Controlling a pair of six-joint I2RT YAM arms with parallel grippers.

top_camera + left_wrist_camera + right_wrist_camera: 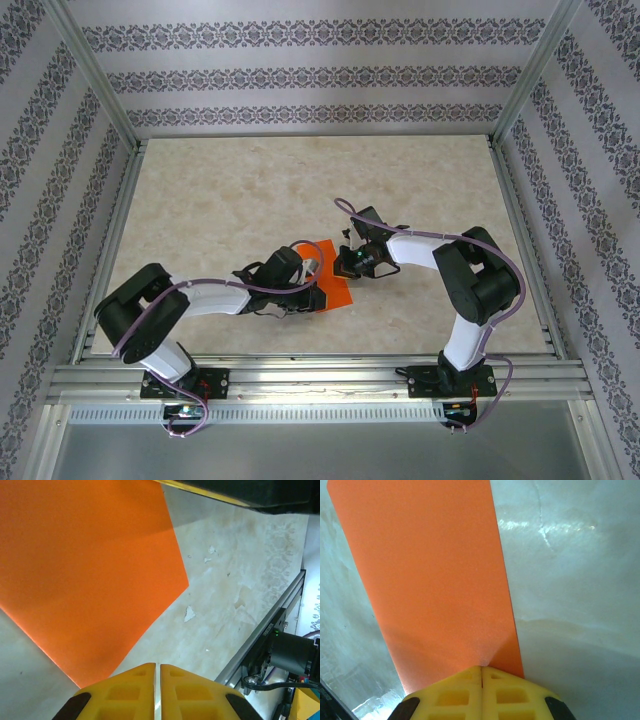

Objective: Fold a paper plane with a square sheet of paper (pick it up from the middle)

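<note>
Paper (pixel 336 288) on the table (pixel 250 190), front middle. Pinched at one edge by the tightly clenched right gripper (pixel 481 670). Left gripper (pixel 157 666) all but closed on nothing, just off a corner.

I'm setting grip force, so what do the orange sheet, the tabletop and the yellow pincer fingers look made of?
Flat bright orange sheet: thin matte paper, crisp straight edges.
Pale marbled tabletop: probably laminate or vinyl, glossy glare streaks.
Blocky yellow left pincer fingers: likely moulded plastic, matte, recessed pockets.
</note>
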